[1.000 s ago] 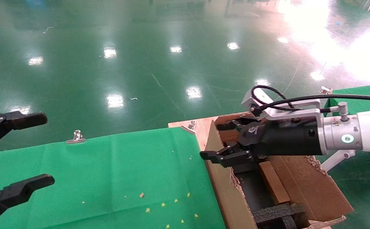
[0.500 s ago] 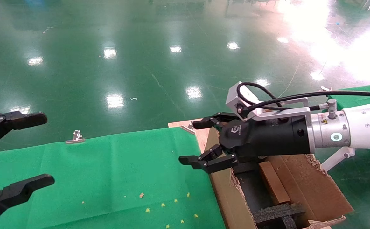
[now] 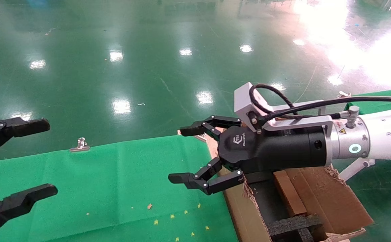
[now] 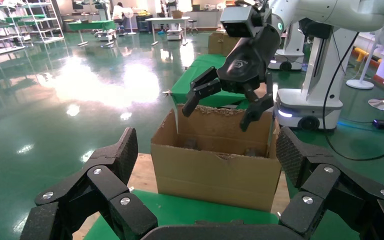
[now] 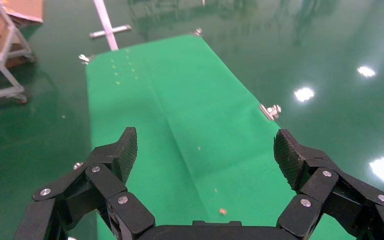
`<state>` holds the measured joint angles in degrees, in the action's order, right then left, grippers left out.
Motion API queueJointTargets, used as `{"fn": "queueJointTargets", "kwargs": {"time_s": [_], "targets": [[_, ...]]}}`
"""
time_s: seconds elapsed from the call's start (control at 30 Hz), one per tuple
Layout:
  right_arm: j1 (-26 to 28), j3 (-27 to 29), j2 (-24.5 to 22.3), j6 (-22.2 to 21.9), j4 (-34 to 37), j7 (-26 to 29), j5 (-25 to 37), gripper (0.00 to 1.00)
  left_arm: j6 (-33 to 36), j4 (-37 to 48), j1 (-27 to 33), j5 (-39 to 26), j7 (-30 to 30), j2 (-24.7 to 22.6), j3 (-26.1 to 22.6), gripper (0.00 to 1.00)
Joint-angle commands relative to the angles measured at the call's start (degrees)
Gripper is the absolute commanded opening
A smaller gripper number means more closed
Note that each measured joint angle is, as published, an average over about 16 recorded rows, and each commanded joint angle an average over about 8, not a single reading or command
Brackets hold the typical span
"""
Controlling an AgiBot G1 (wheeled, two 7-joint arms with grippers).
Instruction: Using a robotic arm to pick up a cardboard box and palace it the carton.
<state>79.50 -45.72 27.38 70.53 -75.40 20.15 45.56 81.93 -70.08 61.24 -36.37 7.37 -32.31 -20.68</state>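
The right gripper (image 3: 183, 153), a black multi-link claw, is spread wide and empty just outside the carton (image 3: 245, 215), above its wall on the green-cloth side. Behind it run a black wrist cylinder, a silver camera box and a glossy white arm. The carton is ragged-edged brown corrugated board with black foam (image 3: 294, 225) inside; the flat brown cardboard box (image 3: 288, 193) lies within it. The left gripper (image 3: 12, 164), far from the carton, hangs open over the green cloth (image 3: 114, 181).
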Motion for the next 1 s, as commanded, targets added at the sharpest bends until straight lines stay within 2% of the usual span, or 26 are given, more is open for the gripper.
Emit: {"fn": "queueJointTargets", "kwargs": {"time_s": [0.03, 0.7, 0.83, 1.0], "targets": [[-1.4, 2.4, 0.6, 1.2, 0.1, -0.8, -0.3, 1.0, 0.0, 0.0, 0.0, 0.0, 0.0, 0.0, 0.0, 1.0], [-16.8, 27.9, 7.2, 14.2, 1.7, -8.8, -3.5, 1.0, 0.0, 0.0, 0.0, 0.0, 0.0, 0.0, 0.0, 1.0], [-18.7, 30.9, 7.9, 15.8, 1.9, -9.6, -3.9, 1.0, 0.0, 0.0, 0.0, 0.0, 0.0, 0.0, 0.0, 1.0], [-19.1, 31.6, 8.1, 16.2, 2.0, -9.8, -4.0, 1.0, 0.0, 0.0, 0.0, 0.0, 0.0, 0.0, 0.0, 1.0]]}}
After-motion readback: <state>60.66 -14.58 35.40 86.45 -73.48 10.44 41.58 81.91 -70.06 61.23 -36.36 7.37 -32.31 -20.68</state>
